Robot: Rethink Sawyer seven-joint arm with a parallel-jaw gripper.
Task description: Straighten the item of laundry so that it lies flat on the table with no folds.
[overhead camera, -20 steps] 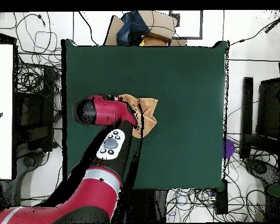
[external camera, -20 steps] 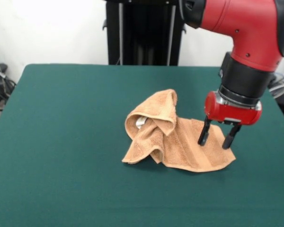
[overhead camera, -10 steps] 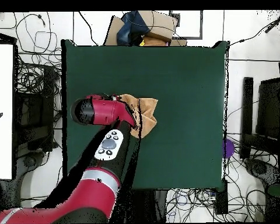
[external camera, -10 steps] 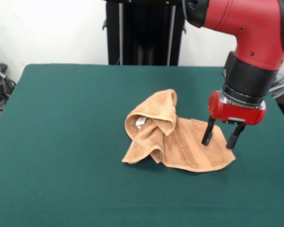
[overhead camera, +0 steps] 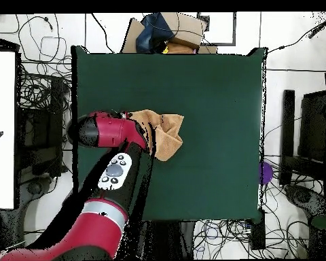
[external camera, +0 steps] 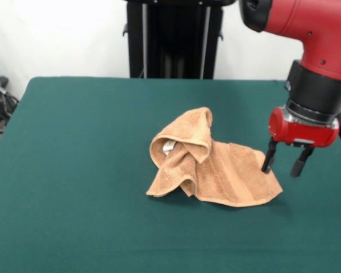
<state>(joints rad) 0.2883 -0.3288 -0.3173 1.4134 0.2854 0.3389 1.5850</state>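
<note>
Tan terry towel [external camera: 216, 170] crumpled, folded hump; green felt table [external camera: 74, 170]; gripper [external camera: 283, 162] fingers apart, empty.

Crumpled tan towel [external camera: 207, 165] at centre of the green table [external camera: 74, 170]; open-jawed gripper [external camera: 283, 164] at its 3 o'clock corner.

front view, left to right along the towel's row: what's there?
Bare dark green felt-topped table → bunched, folded-over part of the light-brown terry towel → the towel's flatter part → open black-fingered end effector on the red and black arm, at the towel's right edge.
</note>
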